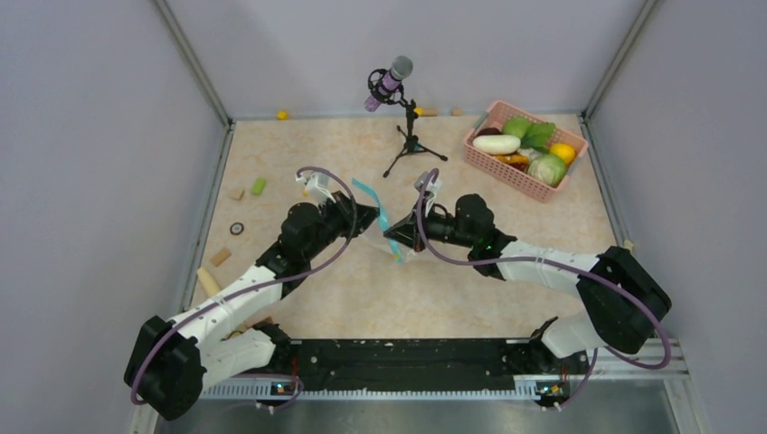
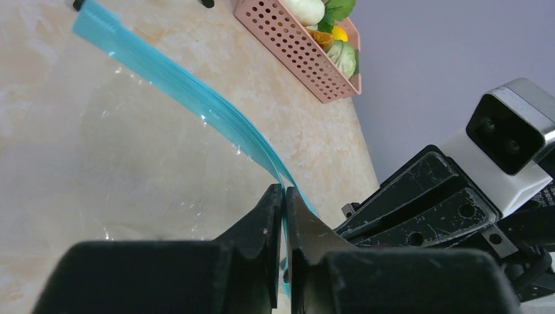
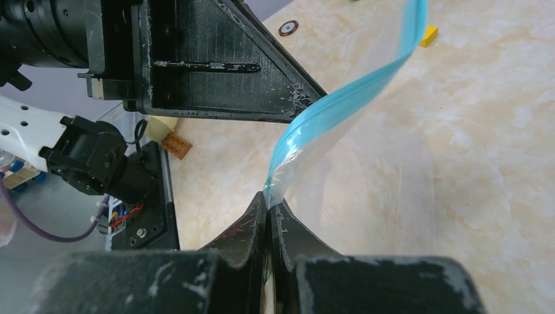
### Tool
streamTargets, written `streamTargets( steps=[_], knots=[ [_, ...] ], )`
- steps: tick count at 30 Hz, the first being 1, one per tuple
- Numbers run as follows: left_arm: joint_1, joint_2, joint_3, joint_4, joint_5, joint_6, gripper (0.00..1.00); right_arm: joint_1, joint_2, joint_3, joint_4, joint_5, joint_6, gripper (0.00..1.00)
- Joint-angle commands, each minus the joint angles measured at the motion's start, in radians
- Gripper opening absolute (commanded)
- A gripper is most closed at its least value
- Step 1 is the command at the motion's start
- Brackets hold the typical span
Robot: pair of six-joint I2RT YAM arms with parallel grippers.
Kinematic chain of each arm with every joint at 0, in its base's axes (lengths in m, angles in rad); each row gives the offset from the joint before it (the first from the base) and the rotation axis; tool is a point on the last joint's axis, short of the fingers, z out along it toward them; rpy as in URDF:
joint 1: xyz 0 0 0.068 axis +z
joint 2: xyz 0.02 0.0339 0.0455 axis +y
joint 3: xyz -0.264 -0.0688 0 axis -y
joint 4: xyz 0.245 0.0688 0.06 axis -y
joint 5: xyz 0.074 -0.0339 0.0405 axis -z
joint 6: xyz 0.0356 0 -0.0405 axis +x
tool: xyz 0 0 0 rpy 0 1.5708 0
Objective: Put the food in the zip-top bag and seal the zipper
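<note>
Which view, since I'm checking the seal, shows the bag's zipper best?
Left wrist: the zipper runs close and long across the frame into the left gripper. Right wrist shows a shorter stretch; top external only a small strip.

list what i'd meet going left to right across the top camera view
small green piece → left gripper → right gripper → pink basket holding the food; the zip-top bag overlaps both grippers, so it's left out

The zip-top bag is hanging at mid-table between the left gripper and the right gripper. A microphone stand is standing behind it. The food is lying in the basket at the far right.
</note>
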Motion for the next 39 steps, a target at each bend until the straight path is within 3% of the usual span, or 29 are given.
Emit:
streamTargets(
  steps=[1,6,7,9,15,19,29,32,35,39],
  knots=[
    [0.002,0.012,0.049,0.024,0.032,0.016,0.04,0.01,-0.047,0.036,0.019,0.02,-0.032,0.0],
    [0.001,0.022,0.062,-0.001,0.039,0.018,0.0,0.009,-0.058,0.036,-0.002,0.053,-0.034,0.0],
    [0.002,0.02,0.061,-0.003,0.038,0.019,0.0,0.01,-0.062,0.038,-0.015,0.067,-0.036,0.06],
    [0.002,0.014,0.066,-0.019,0.03,0.023,0.0,0.01,-0.074,0.045,-0.049,0.102,-0.045,0.33],
    [0.0,0.001,0.178,-0.195,-0.022,0.13,0.0,0.01,-0.15,0.107,-0.207,0.214,-0.115,0.81],
    [0.0,0.003,0.317,-0.399,-0.15,0.252,0.0,0.01,-0.212,0.147,-0.28,0.309,-0.129,0.96],
    [0.0,0.025,0.621,-0.725,-0.452,0.47,0.0,0.01,-0.324,0.112,-0.29,0.493,-0.006,0.99],
    [0.0,0.059,0.67,-0.753,-0.428,0.49,0.0,0.01,-0.344,0.084,-0.276,0.545,0.044,0.99],
    [-0.006,0.109,0.678,-0.735,-0.317,0.488,0.0,0.01,-0.333,0.085,-0.285,0.579,0.105,0.99],
    [-0.049,0.192,0.696,-0.705,-0.233,0.487,0.0,0.006,-0.27,0.179,-0.397,0.593,0.154,0.99]
  ],
)
